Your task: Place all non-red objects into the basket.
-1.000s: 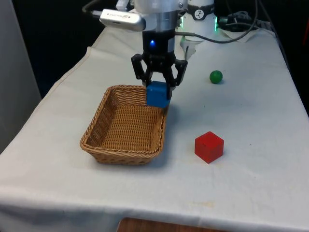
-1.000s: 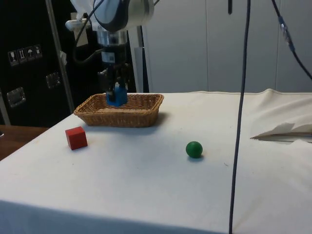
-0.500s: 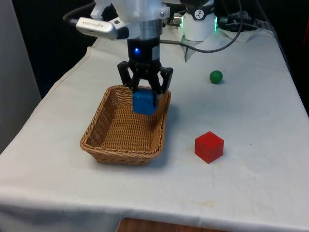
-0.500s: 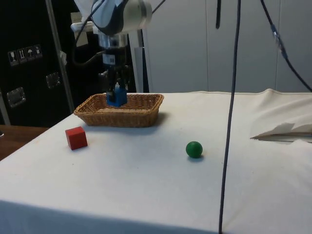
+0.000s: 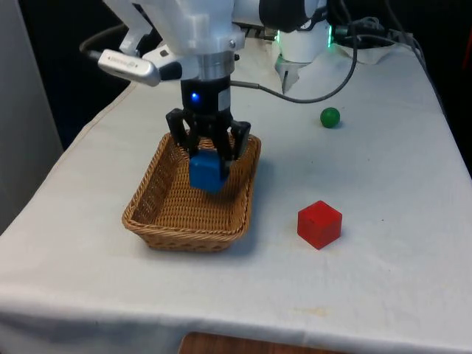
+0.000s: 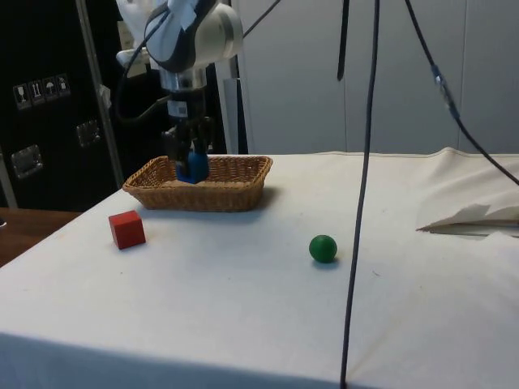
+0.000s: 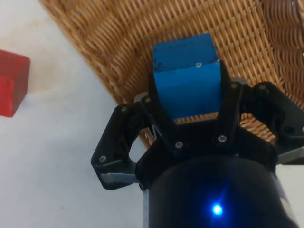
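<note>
My gripper (image 5: 208,158) is shut on a blue cube (image 5: 206,172), which hangs over the inside of the wicker basket (image 5: 158,221). In the side view the blue cube (image 6: 192,166) sits partly below the basket (image 6: 231,193) rim, held by my gripper (image 6: 191,158). The wrist view has the blue cube (image 7: 186,78) clamped between the black fingers (image 7: 156,111) with the basket (image 7: 118,42) weave under it. A green ball (image 5: 330,116) lies on the cloth toward the far right of the front view, apart from the basket. A red cube (image 5: 319,224) rests right of the basket.
The green ball (image 6: 323,248) and red cube (image 6: 126,228) lie on open cloth in the side view. The red cube (image 7: 12,83) also edges into the wrist view. Cables (image 5: 324,77) trail across the far end of the table.
My gripper has carried the blue cube from the basket's far right rim toward the front view's left and lower, so it now hangs inside the basket.
</note>
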